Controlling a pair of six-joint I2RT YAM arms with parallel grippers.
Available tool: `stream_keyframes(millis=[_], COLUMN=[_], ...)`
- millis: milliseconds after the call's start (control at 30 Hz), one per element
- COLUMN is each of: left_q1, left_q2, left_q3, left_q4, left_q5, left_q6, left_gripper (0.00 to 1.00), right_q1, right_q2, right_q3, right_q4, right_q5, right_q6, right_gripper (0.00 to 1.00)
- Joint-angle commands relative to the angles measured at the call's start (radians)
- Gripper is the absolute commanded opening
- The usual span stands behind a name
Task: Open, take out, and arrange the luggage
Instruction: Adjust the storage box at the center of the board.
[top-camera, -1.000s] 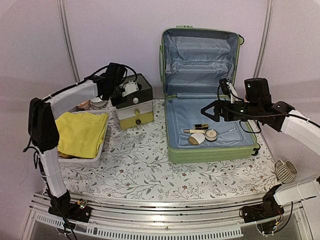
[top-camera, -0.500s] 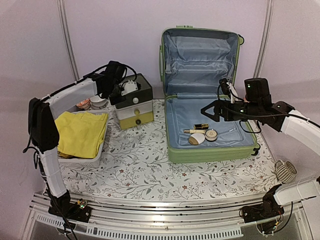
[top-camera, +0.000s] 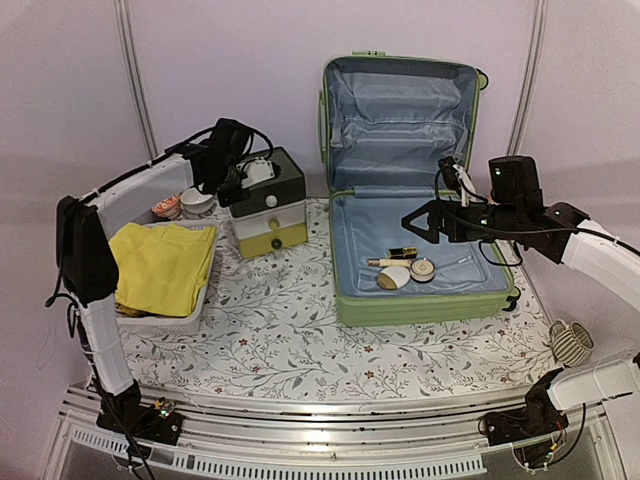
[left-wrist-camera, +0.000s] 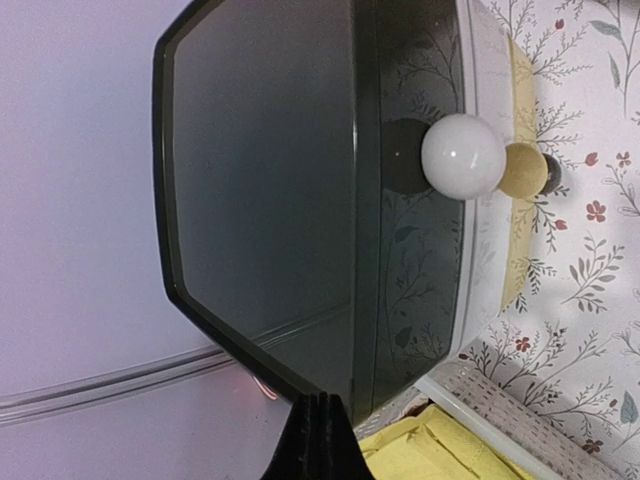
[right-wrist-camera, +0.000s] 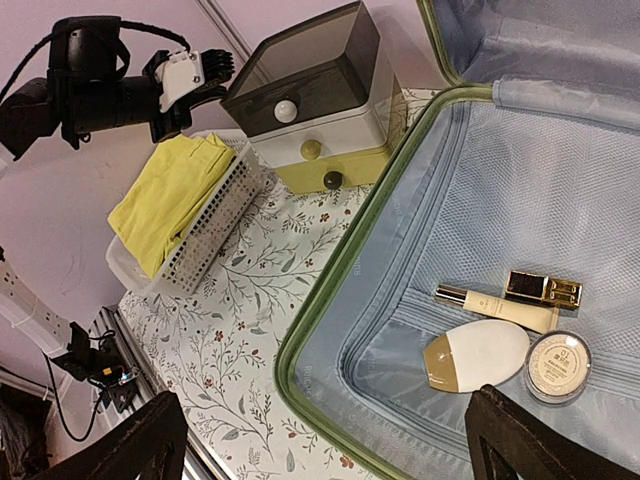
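Luggage (top-camera: 400, 120) sat open at upper right of top view, lid upright, right gripper (top-camera: 428, 222) spread wide, empty, over its base, left gripper (left-wrist-camera: 320, 440) pinched shut on nothing beside drawer box (left-wrist-camera: 300, 200), cosmetics (right-wrist-camera: 480, 355) inside luggage clear in right wrist view

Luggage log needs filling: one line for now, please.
luggage open, cosmetics inside; left tool shut by drawer box; right tool open above luggage
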Motion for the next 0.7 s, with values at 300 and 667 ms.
stream_keyframes(millis=[300,667], left_q1=[-0.026,-0.038], left_q2=[-0.044,-0.238], left_q3=[0.05,-0.128], left_q4=[-0.02,0.382], left_q5=[0.054,-0.025], left_q6=[-0.063,-0.441], left_gripper=[0.83,0.98], right_q1=[-0.006,-0.006], right_q2=[-0.002,0.003], right_q3=[0.022,0.021], right_q4=[0.025,0.031], right_q5=[-0.011,-0.015], right_q6=[0.006,0.006], right_gripper=[0.99,0.99])
